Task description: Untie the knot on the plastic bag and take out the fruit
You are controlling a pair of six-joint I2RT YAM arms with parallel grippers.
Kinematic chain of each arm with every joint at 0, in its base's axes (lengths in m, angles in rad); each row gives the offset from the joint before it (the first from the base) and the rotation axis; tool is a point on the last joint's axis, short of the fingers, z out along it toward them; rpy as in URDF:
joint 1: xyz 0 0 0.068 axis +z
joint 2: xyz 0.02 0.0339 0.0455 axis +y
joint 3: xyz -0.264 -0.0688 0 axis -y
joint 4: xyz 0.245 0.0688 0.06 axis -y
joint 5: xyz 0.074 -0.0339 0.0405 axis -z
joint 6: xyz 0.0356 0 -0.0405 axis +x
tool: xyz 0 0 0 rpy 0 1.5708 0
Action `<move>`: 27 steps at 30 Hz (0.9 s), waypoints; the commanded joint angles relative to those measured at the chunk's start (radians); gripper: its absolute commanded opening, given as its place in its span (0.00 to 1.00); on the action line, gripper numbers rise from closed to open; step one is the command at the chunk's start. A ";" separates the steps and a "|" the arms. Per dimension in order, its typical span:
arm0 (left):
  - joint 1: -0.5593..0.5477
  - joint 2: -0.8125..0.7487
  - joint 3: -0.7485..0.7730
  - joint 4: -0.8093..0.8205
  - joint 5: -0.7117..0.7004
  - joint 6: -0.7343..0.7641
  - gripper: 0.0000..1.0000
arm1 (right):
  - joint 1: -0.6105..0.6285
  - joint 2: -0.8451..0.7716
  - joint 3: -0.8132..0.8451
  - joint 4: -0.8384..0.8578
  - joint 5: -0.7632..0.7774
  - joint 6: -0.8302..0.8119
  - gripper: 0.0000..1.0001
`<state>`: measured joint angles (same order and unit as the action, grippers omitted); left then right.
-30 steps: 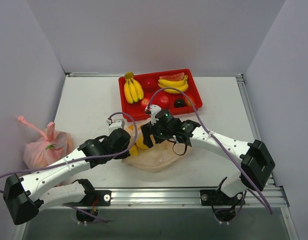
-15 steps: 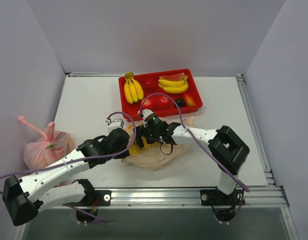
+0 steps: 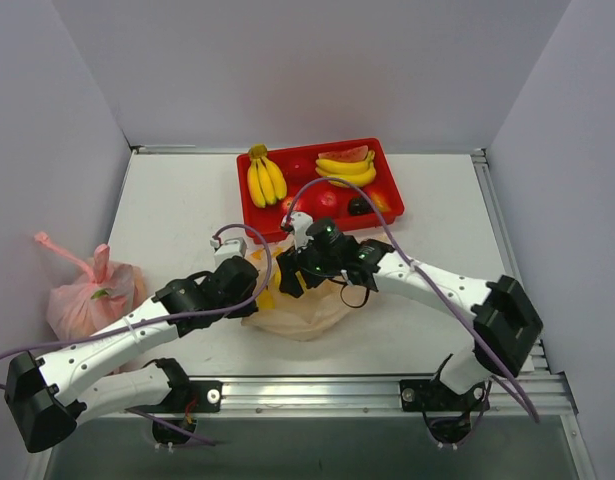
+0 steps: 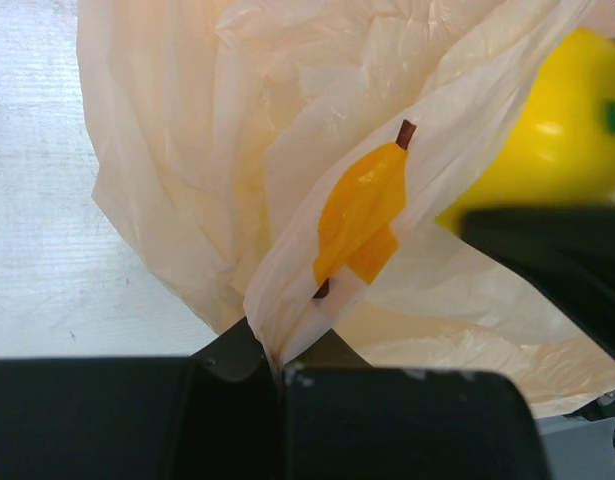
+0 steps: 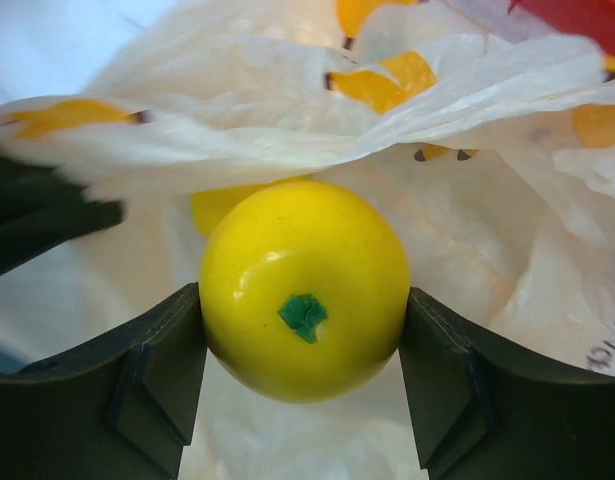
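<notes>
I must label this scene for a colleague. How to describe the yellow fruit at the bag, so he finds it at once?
Just on the near side of the red tray lies a pale peach plastic bag. At its mouth the right gripper holds the yellow fruit. It is round, plain yellow with a small green mark, unlike the long bananas there.
</notes>
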<state>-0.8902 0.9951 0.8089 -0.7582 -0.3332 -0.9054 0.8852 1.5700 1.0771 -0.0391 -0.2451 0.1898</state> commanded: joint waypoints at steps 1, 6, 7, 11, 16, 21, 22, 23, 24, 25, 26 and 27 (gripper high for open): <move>0.014 -0.003 0.036 -0.018 -0.015 0.025 0.04 | 0.004 -0.148 0.067 -0.169 -0.077 -0.105 0.10; 0.019 0.002 0.052 -0.043 0.008 0.054 0.04 | -0.116 -0.206 0.168 -0.205 -0.088 -0.133 0.13; 0.019 0.002 0.055 -0.046 0.010 0.057 0.04 | -0.144 -0.191 0.214 -0.205 -0.085 -0.144 0.13; 0.019 -0.003 0.050 -0.049 0.023 0.062 0.04 | -0.242 -0.044 0.347 -0.205 -0.033 -0.153 0.16; 0.020 -0.009 0.036 -0.049 0.042 0.059 0.04 | -0.340 0.163 0.529 -0.205 0.017 -0.142 0.18; 0.023 -0.026 0.032 -0.049 0.046 0.056 0.04 | -0.380 0.373 0.731 -0.205 0.041 -0.086 0.39; 0.025 -0.027 0.032 -0.049 0.045 0.054 0.04 | -0.387 0.396 0.756 -0.203 0.052 -0.078 0.48; 0.025 -0.027 0.032 -0.049 0.043 0.054 0.04 | -0.391 0.432 0.774 -0.200 0.059 -0.072 0.65; 0.025 -0.029 0.032 -0.049 0.042 0.053 0.04 | -0.390 0.443 0.790 -0.193 0.067 -0.064 0.75; 0.027 -0.027 0.032 -0.049 0.042 0.053 0.04 | -0.393 0.452 0.816 -0.189 0.085 -0.064 0.84; 0.027 -0.029 0.032 -0.049 0.039 0.053 0.04 | -0.391 0.455 0.825 -0.186 0.090 -0.062 0.97; 0.027 -0.029 0.029 -0.049 0.036 0.053 0.04 | -0.390 0.447 0.831 -0.191 0.089 -0.058 1.00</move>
<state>-0.8696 0.9852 0.8181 -0.8082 -0.2966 -0.8555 0.4915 2.0590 1.8271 -0.2417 -0.1890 0.1093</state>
